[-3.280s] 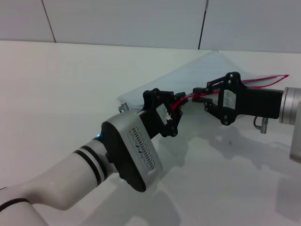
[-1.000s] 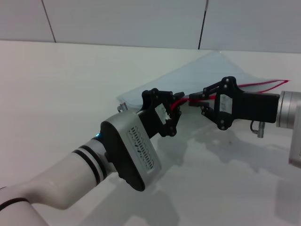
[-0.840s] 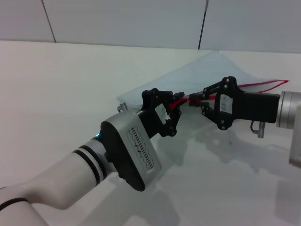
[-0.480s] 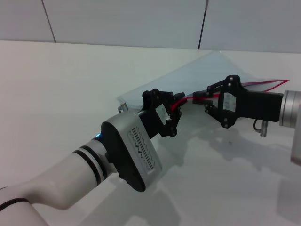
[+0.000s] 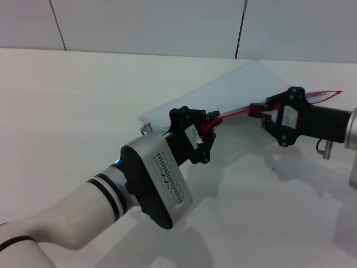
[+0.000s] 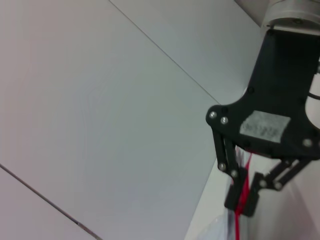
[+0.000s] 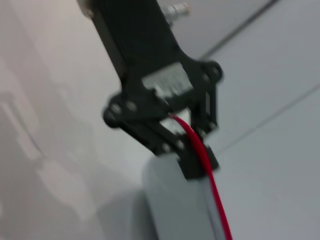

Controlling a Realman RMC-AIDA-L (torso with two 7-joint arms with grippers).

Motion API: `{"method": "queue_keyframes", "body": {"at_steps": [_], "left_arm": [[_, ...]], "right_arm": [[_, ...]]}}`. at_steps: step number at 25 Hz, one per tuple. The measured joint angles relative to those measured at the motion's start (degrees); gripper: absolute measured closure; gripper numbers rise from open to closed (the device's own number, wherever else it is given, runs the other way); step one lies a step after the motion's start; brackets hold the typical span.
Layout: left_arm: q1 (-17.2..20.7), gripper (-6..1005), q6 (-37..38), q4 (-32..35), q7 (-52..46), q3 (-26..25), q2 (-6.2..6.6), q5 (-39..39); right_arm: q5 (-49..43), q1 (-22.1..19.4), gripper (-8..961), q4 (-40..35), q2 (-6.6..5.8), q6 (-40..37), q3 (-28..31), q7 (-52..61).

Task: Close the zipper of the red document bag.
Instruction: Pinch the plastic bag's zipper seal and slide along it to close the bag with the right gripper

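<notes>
Head view shows the left gripper point(image 5: 205, 135) near the middle of the white table point(image 5: 72, 100), at the end of a big grey and white arm that comes in from the lower left. Its black fingers are pinched tight on the near end of the zipper point(image 5: 237, 113), the thin red strip. The red document bag point(image 5: 223, 92) is a pale see-through pouch. It lies on the table behind the two grippers and a little to the right, with its red edge on the side near the robot. The red strip runs from the left gripper up and across to the right gripper point(image 5: 257, 109), which sits well to the right. That gripper's fingers are closed narrow on the red strip too. Past it the strip splits into two red lines that meet at the far right end. From the right wrist view, the left gripper point(image 7: 196, 150) is seen clamped on the red line at the bag's corner.
</notes>
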Motion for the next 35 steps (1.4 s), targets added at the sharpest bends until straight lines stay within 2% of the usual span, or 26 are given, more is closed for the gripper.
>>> {"method": "queue_keyframes", "body": {"at_steps": [8,16,24,29,30,31,35], "left_arm": [[0.03,952,-0.01,0.1,0.0,0.39,0.0,0.03],[0.32,952,-0.06,0.16,0.0,0.39,0.0,0.15],[0.45,951,-1.51,0.09,0.02,0.47,0.0,0.36],[0.49,952,-1.54,0.05,0.18,0.48,0.01,0.43],[0.5,952,-1.61,0.04,0.26,0.48,0.01,0.43],[0.52,952,-1.84,-0.04,0.36,0.47,0.01,0.43],[0.3,956,-3.87,-1.61,0.51,0.51,-0.31,0.28]], "right_arm": [[0.02,-2.54,879,-2.65,-0.24,-2.8,4.23,-0.01],[0.02,-3.99,880,-3.78,-0.33,-9.92,9.12,0.0],[0.02,-3.56,879,-3.84,-0.33,-19.15,15.06,0.03],[0.05,-2.37,879,-3.89,-0.34,-27.77,19.2,0.04],[0.05,-1.5,879,-3.88,-0.3,-31.67,21.8,0.04],[0.05,-1.5,868,-3.88,-0.3,-31.67,21.8,0.04],[0.06,-0.4,826,-3.89,-0.01,-33.79,29.06,0.01]]}}
